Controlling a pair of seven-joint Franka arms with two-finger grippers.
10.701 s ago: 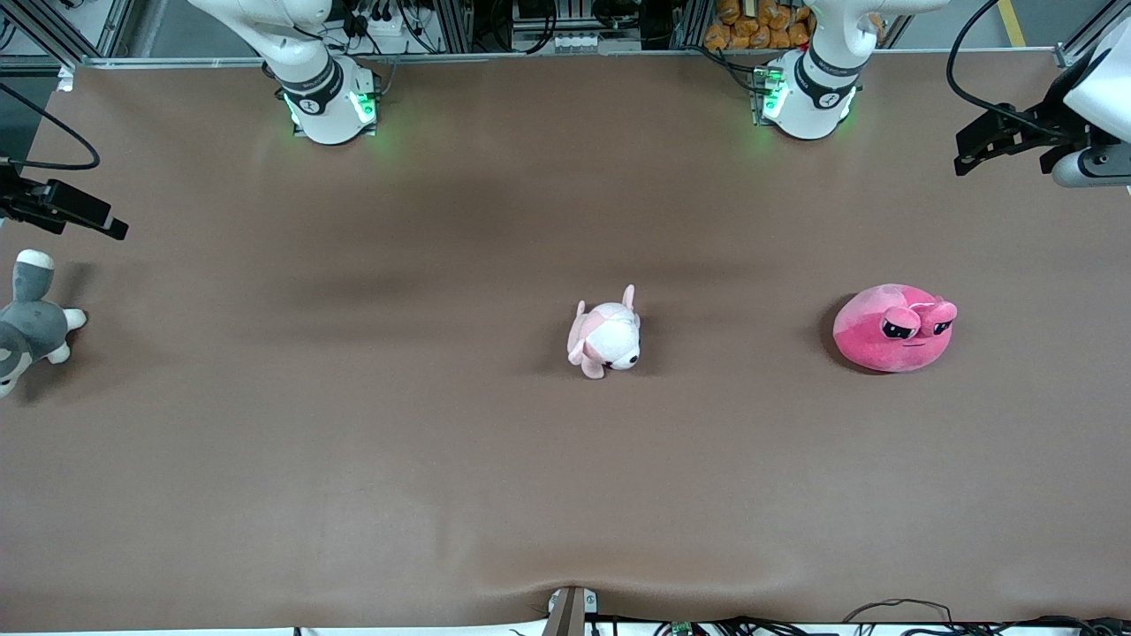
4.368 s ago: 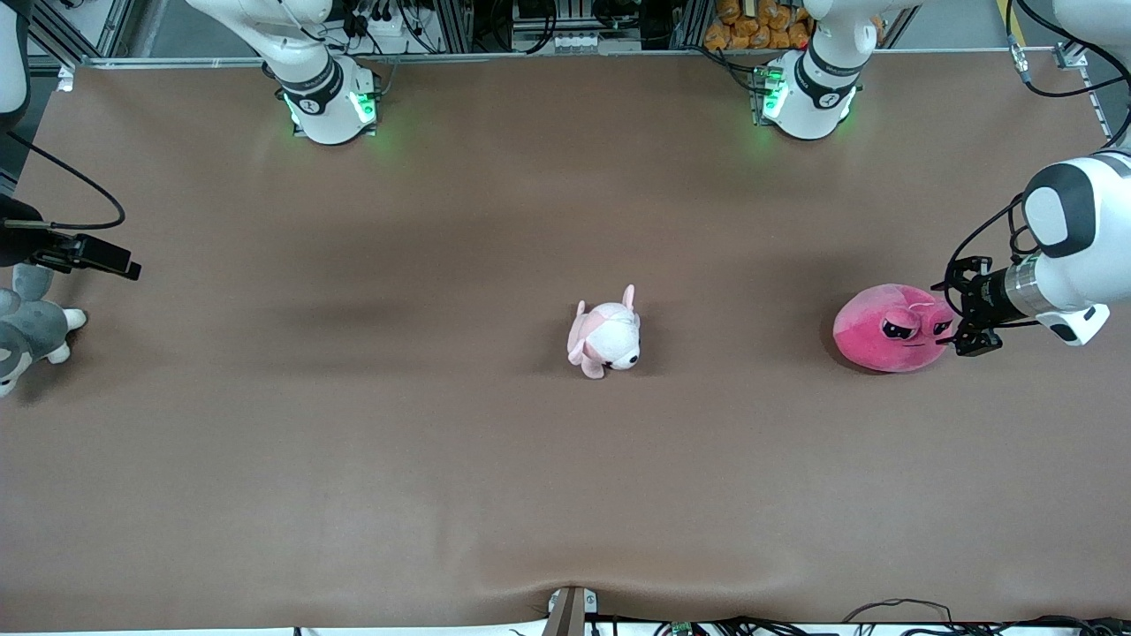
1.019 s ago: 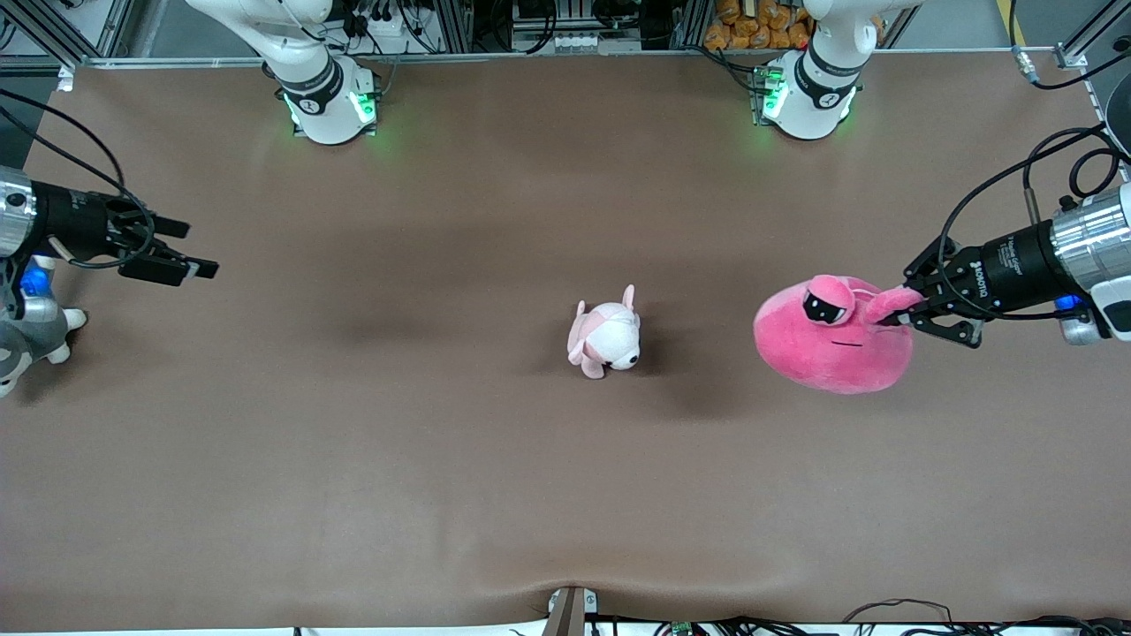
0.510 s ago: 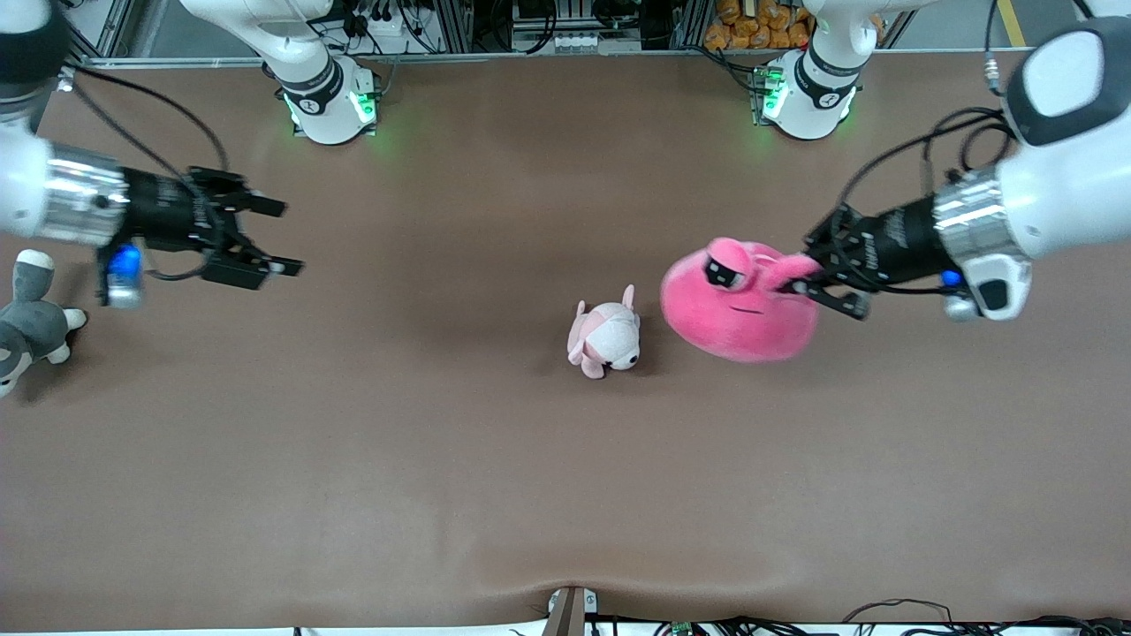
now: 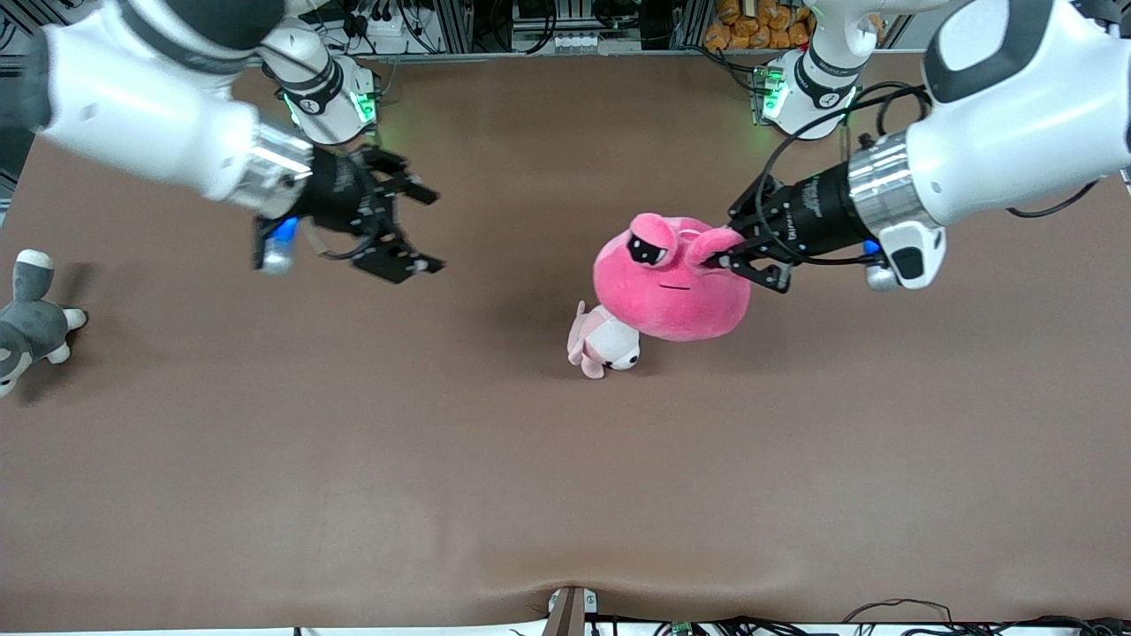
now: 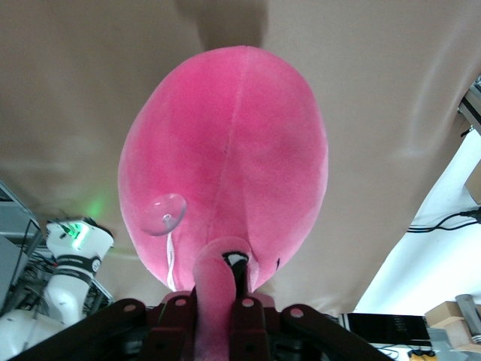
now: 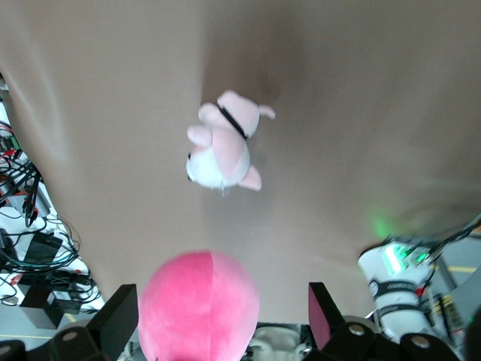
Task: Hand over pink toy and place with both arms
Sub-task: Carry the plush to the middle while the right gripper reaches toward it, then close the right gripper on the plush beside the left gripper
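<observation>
the pink toy [image 5: 667, 287] hangs in the air over the small puppy plush [image 5: 605, 343], which lies on the surface [image 5: 565, 495]. the left pincer [image 5: 738, 256] is pinching one bulging eye stalk; the body sags below it, so the toy appears soft and light. the right pincer [image 5: 415, 231] is spread, over the surface toward the right arm's end from the puppy plush. the other eye stalk looks like the best place for its hold.

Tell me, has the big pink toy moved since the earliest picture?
Yes. The pink toy, held up by the left gripper, has gone from the left arm's end to over the small puppy plush, which lies unmoved.
</observation>
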